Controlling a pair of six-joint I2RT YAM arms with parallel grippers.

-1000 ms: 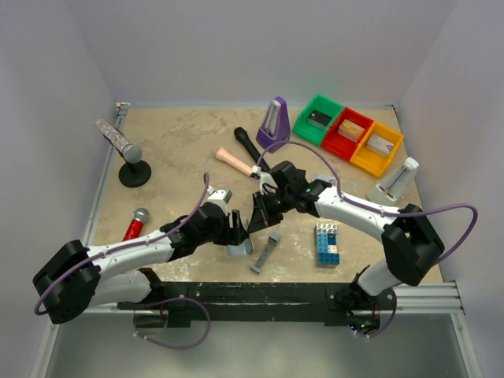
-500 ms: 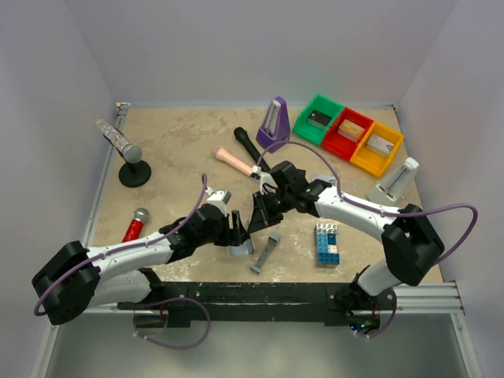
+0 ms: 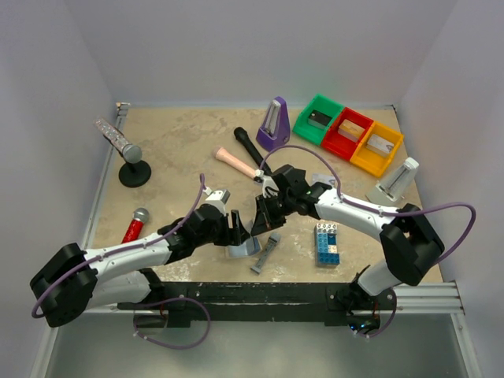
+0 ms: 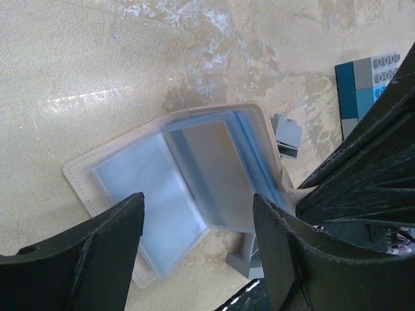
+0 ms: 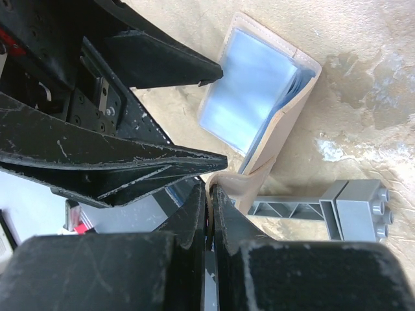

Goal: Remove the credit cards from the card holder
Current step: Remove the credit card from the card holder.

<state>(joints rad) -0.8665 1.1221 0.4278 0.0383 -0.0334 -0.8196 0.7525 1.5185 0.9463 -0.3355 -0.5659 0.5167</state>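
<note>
Top external first: finds the card holder [image 3: 242,250] lying open on the table [image 3: 173,150] near the front edge, clear sleeves facing up. Shows the left gripper [image 3: 239,235] spread wide over it, one finger on each side. Shows the right gripper [image 3: 260,224] closed, tips at the holder's right flap; cannot tell whether pinching it. Notes a grey bar [image 3: 266,252] just beside that flap and a brick stack [image 3: 327,242] further right.
</note>
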